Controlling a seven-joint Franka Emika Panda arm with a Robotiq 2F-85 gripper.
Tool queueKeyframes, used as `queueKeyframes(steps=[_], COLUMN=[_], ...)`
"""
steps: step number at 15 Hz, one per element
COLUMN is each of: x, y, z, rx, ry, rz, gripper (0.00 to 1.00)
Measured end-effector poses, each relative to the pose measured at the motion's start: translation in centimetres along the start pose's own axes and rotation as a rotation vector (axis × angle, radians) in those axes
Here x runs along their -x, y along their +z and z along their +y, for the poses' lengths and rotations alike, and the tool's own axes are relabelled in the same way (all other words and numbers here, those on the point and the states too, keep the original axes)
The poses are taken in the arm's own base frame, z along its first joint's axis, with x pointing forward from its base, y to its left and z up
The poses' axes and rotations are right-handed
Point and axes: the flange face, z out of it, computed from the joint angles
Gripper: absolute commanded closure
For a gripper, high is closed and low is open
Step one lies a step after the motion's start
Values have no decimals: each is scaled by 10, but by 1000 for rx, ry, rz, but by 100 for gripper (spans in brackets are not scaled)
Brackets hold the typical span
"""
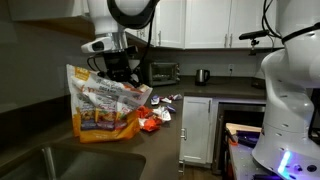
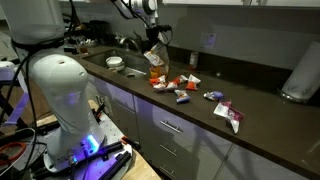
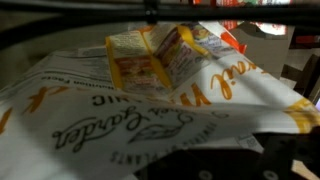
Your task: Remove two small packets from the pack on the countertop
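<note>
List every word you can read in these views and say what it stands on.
"Garden" (likely; cursive, seen upside down): on the pack, wrist view.
Other print on the pack, in all views: too blurred or too small to read.
Small packets on the countertop: print too small to read.

The large glossy plastic pack [image 1: 103, 108] is white with orange-red print above an orange-yellow base. Beside the pack, small crinkly packets [image 1: 151, 122] show red-orange and whitish.
</note>
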Motion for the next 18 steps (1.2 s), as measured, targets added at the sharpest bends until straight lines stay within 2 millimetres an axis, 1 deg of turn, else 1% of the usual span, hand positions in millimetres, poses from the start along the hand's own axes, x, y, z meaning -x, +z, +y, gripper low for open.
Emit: queueKeyframes(steps=[3,8,11,14,18], x=[1,4,3,2,-1], y=[-5,-24,-29,-27,-11], z=[2,7,10,13,15], rx=[11,83,125,145,122], ry=[11,17,16,15,13], rz=[0,-1,2,5,17], gripper=[0,0,0,0,0])
